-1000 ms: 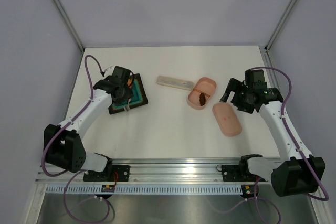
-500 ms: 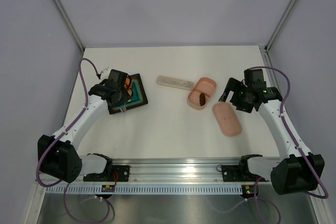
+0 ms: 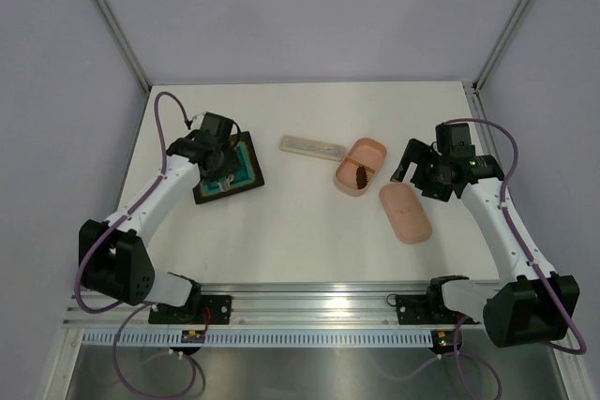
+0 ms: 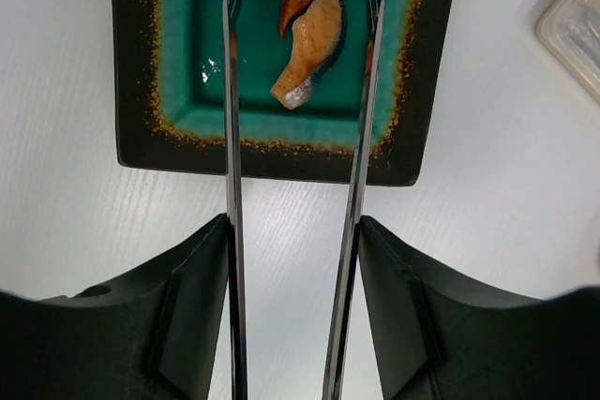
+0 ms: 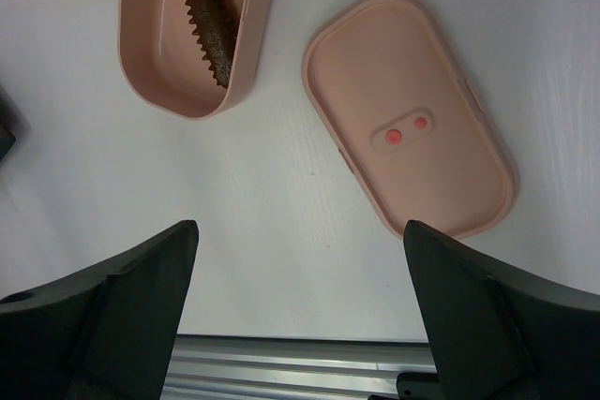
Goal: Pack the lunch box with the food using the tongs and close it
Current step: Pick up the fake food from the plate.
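Note:
My left gripper (image 4: 294, 222) (image 3: 217, 161) is half open on the silvery tongs (image 4: 360, 138), one black finger pressed against each arm. The tong tips are spread over the dark tray (image 4: 136, 63) and straddle orange food pieces (image 4: 309, 49). The pink lunch box (image 3: 367, 151) (image 5: 150, 53) lies open at centre right with one dark brown ridged piece (image 5: 214, 35) inside. Its lid (image 3: 405, 212) (image 5: 408, 138) lies on the table beside it, two red spots up. My right gripper (image 5: 300, 231) (image 3: 412, 164) hangs open above the table near the box and lid, with nothing in it.
A slim pale rectangular case (image 3: 313, 147) (image 4: 574, 30) lies between the tray and the box. The aluminium rail (image 5: 300, 372) runs along the table's near edge. Grey walls enclose the back and both sides.
The left arm swung a little left and came back over the tray with the tongs. The right arm, box and lid have not moved.

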Robot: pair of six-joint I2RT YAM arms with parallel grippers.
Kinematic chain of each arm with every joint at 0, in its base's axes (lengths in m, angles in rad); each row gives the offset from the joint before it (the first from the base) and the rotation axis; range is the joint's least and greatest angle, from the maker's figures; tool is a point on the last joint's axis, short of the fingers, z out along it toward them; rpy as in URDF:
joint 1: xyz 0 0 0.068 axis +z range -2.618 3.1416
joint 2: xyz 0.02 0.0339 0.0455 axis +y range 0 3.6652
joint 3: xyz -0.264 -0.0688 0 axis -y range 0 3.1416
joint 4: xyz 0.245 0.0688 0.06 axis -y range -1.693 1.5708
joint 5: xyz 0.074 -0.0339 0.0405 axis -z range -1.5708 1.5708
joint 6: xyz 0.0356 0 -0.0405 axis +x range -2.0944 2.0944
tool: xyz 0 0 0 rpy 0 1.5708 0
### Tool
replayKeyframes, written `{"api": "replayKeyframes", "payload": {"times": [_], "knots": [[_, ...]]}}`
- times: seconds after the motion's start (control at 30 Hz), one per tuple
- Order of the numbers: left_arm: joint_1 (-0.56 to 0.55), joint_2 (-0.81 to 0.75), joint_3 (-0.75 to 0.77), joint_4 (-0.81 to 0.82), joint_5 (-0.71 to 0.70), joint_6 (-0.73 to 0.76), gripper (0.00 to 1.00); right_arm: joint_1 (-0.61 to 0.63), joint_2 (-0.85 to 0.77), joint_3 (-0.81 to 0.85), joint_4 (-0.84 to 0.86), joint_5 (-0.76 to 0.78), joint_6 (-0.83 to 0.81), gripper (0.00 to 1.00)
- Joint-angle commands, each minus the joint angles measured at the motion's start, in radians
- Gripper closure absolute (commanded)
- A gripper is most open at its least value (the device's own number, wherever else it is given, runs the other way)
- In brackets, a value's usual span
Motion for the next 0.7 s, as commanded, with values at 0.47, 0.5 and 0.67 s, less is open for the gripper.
{"api": "replayKeyframes", "payload": {"times": [0.47,0.5,0.67], "knots": [[0.005,0.108,0.067,0.035,0.049,0.093,0.38,-0.005,-0.002,-0.01,0.022,-0.014,-0.019,0.01],[0.005,0.107,0.067,0.038,0.051,0.093,0.37,-0.005,0.0,-0.01,0.023,-0.013,-0.019,0.01],[0.005,0.102,0.064,0.031,0.061,0.091,0.4,-0.005,0.001,-0.01,0.023,-0.014,-0.021,0.0]]}}
